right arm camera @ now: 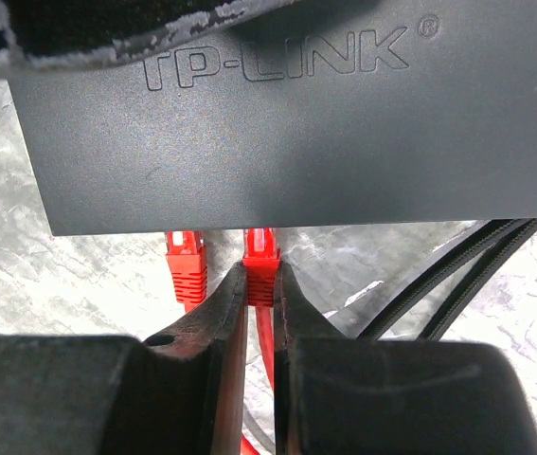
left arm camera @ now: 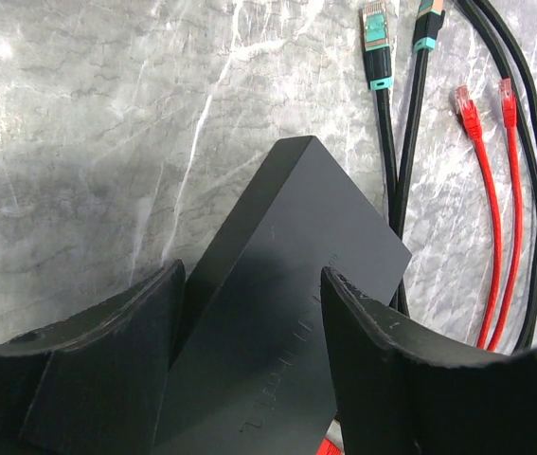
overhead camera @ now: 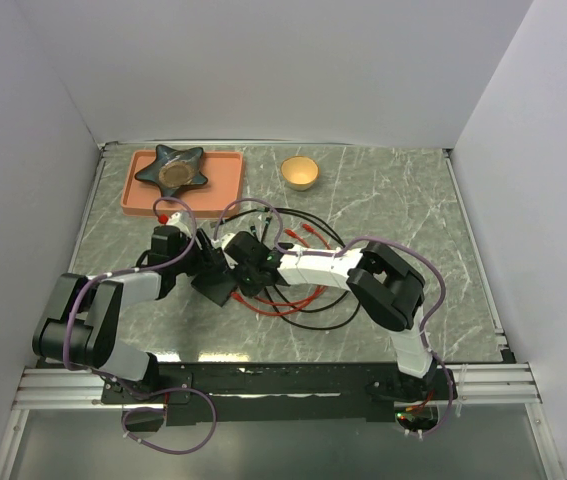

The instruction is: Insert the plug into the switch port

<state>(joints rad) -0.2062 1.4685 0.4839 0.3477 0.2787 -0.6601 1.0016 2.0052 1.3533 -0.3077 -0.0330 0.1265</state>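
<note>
The flat black switch box [right arm camera: 287, 133] sits tilted mid-table [overhead camera: 218, 287]. My left gripper [left arm camera: 254, 280] straddles one end of it [left arm camera: 287, 246], a finger close on each side; whether the fingers [left arm camera: 126, 351] press on the box I cannot tell. My right gripper [right arm camera: 259, 275] is shut on a red plug [right arm camera: 260, 248], whose tip is right at the box's near edge. The switch port itself is hidden under that edge. A second red plug [right arm camera: 186, 265] sits at the same edge just to the left.
Loose black cables with teal-tipped plugs [left arm camera: 377, 52] and two free red plugs [left arm camera: 465, 104] lie beside the box. Cable loops [overhead camera: 303, 300] spread under my right arm. A pink tray [overhead camera: 228, 165] with a dark star dish [overhead camera: 173, 170] and a yellow bowl [overhead camera: 300, 172] stand at the back.
</note>
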